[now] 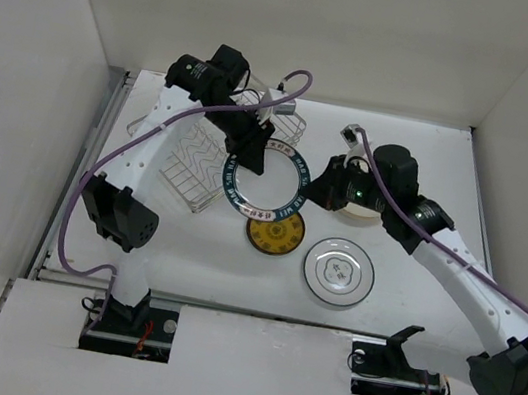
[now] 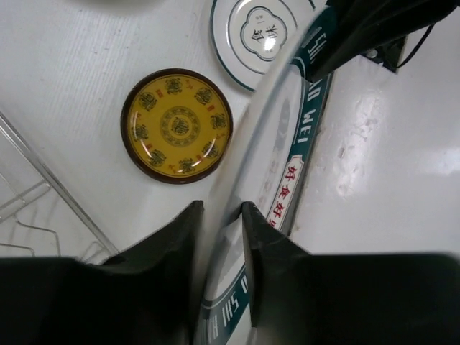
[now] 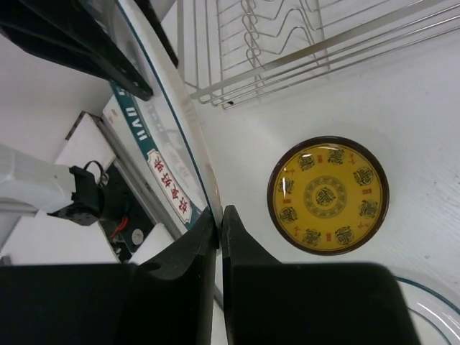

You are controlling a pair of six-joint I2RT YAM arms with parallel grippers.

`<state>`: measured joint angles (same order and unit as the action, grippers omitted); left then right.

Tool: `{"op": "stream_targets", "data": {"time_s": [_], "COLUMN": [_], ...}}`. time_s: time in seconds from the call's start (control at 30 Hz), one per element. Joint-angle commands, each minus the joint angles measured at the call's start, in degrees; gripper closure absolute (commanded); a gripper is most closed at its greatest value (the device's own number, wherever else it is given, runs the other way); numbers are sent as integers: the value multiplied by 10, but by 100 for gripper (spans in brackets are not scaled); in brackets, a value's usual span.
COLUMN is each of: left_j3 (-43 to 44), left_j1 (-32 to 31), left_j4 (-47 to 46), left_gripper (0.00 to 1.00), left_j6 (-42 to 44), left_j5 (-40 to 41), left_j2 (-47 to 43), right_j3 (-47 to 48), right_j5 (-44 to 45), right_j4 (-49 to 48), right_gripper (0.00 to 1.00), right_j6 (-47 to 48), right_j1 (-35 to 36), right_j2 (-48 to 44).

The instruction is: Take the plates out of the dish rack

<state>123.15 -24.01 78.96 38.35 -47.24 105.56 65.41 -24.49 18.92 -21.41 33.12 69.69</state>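
2 grippers [image 1: 250, 160] [image 1: 318, 188] clamped on teal-rim plate [image 1: 265, 179], above table.

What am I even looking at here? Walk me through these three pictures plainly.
Two robot arms are bolted at the near edge of a white table. One picture looks down from above; the other two come from cameras on each wrist. The left gripper and right gripper pinch opposite edges of a large teal-rimmed plate, held beside the wire dish rack. On the table lie a yellow patterned plate and a white plate with a thin dark ring. A cream plate sits half hidden under the right arm.
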Motion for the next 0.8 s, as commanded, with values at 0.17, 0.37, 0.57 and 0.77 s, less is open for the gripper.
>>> {"op": "stream_targets", "data": {"time_s": [0.17,0.37,0.57,0.77], "left_j3": [-16,-4,-4,-41], "left_j1": [-6,-6,-6,0], "left_j4": [86,98,103,-22], "left_gripper": [100,100,100,19], "left_j6": [18,36,30,-126], "left_j5": [-55,-94,-73,93], "left_j2": [-28,-22,-22,-35], "right_j3": [6,31,36,31], "right_j5": [-30,-56,-62,15], "right_j4": [-84,-89,-102,-31], "right_gripper": [76,57,100,100], "right_j6": [-49,-54,-65,-116], "right_j1": [6,6,6,6], "right_j2": [-34,21,37,9]}}
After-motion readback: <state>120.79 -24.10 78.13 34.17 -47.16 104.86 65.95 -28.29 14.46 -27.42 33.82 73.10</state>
